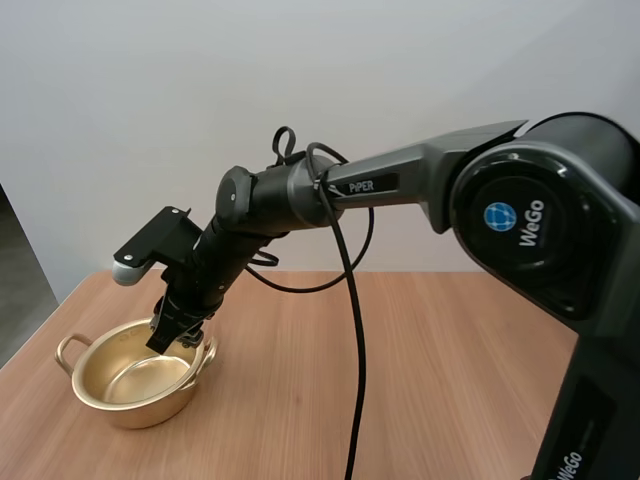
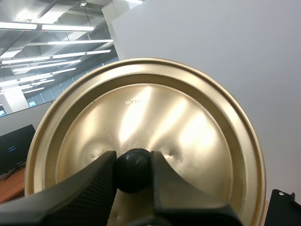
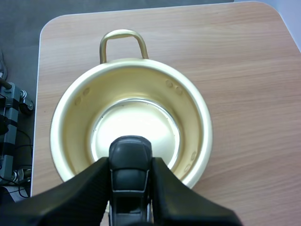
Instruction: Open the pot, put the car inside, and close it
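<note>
A golden pot (image 1: 100,400) stands uncovered on the wooden table (image 1: 420,360) at the left, its inside bare and shiny. My right gripper (image 1: 176,330) hangs just over the pot's right rim. In the right wrist view that gripper (image 3: 130,163) is shut on a small dark toy car (image 3: 130,175), held above the pot (image 3: 63,101) near one wall. In the left wrist view my left gripper (image 2: 134,164) is shut on the black knob (image 2: 133,170) of the golden lid (image 2: 155,108), holding the lid up in the air, away from the pot.
The pot has loop handles (image 3: 121,35) on opposite sides. It sits close to the table's rounded left corner (image 3: 47,28), beyond which lies dark floor with some equipment (image 3: 10,117). Bare wood (image 1: 450,330) stretches to the right of the pot.
</note>
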Motion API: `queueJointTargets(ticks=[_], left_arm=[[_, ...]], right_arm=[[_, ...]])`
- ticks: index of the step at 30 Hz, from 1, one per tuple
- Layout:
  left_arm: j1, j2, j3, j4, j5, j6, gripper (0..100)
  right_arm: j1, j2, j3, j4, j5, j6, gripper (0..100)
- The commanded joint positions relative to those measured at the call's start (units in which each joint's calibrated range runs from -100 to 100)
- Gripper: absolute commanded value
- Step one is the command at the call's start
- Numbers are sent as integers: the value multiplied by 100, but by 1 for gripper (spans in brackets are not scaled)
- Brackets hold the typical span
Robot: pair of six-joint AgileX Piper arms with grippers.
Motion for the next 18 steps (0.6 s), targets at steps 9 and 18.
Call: queueJointTargets(ticks=[9, 18], left_arm=[[3, 3, 7, -53, 0, 0, 0], [3, 3, 7, -98, 0, 0, 0]], right_arm=[[269, 800, -906, -104, 327, 82, 0], [365, 1389, -904, -176, 12, 82, 0]])
